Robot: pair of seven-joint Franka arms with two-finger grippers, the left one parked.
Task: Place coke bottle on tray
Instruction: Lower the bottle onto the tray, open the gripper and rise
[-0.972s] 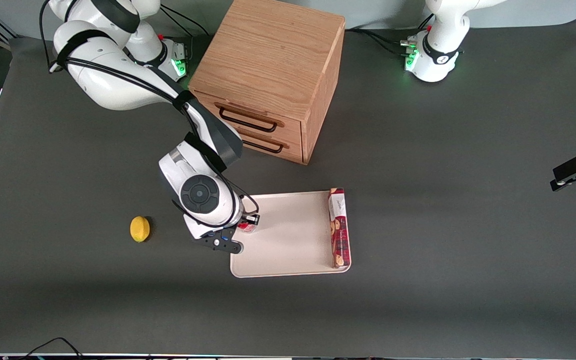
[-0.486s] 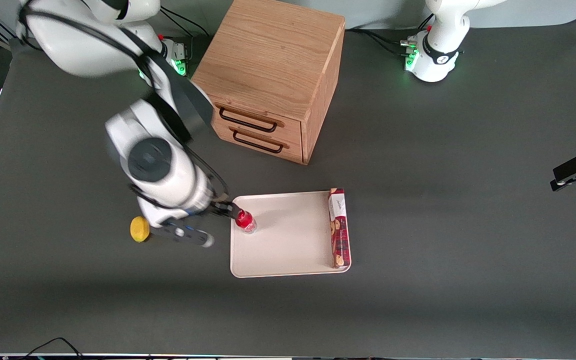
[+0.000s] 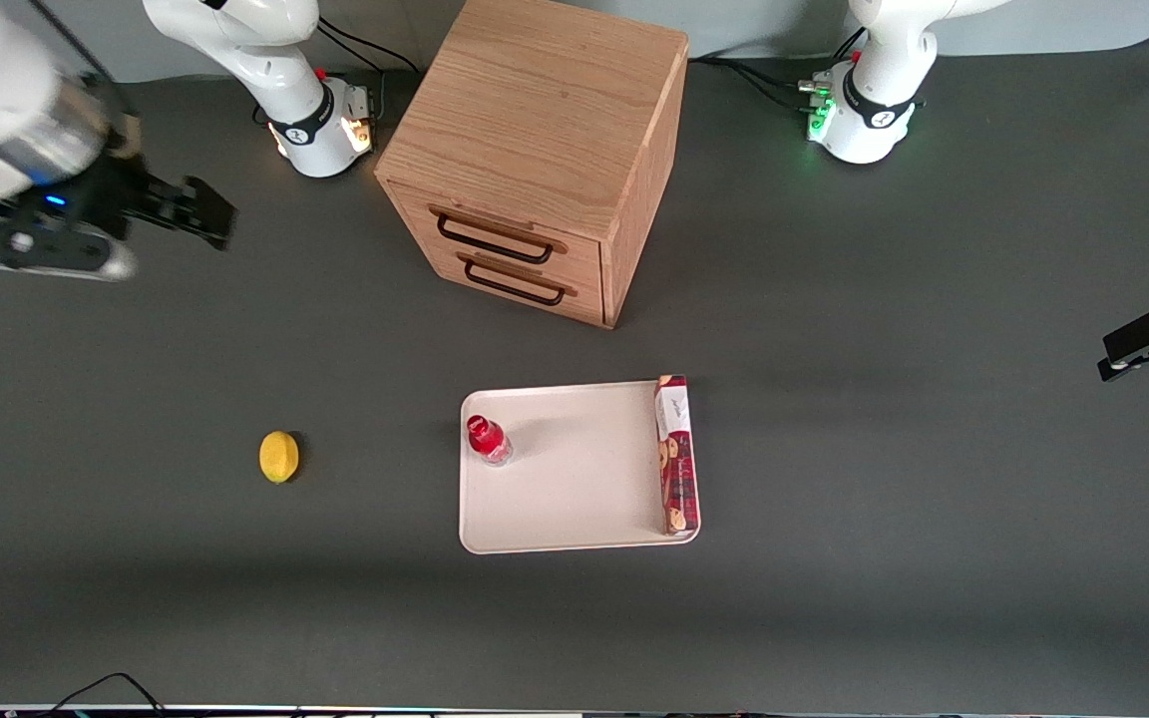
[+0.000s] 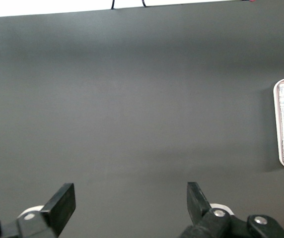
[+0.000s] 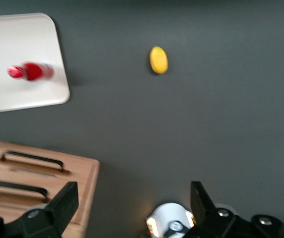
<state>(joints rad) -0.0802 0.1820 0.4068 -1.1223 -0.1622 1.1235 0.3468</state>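
On the tray, at its working-arm edge, the coke bottle is standing upright and untouched. High toward the working arm's end of the table, the gripper is hanging released, fingers spread, gripping nothing. From it, the bottle is lying toward four o'clock, well apart. Placement is judged complete.

Table: flat dark grey matte surface, carrying three things directly.

1. Wooden two-drawer cabinet with dark loop handles; taken as landmark.
2. Flat rectangular cream-white tray with rounded corners and low rim; lay on the table in front of the cabinet's drawers, apart from it.
3. Small round yellow lemon-like fruit; lay on the table in front of the cabinet, well off toward the working arm's end, apart from the tray.

Gripper: raised above the table beside the cabinet, toward the working arm's end; fingers spread, nothing held.
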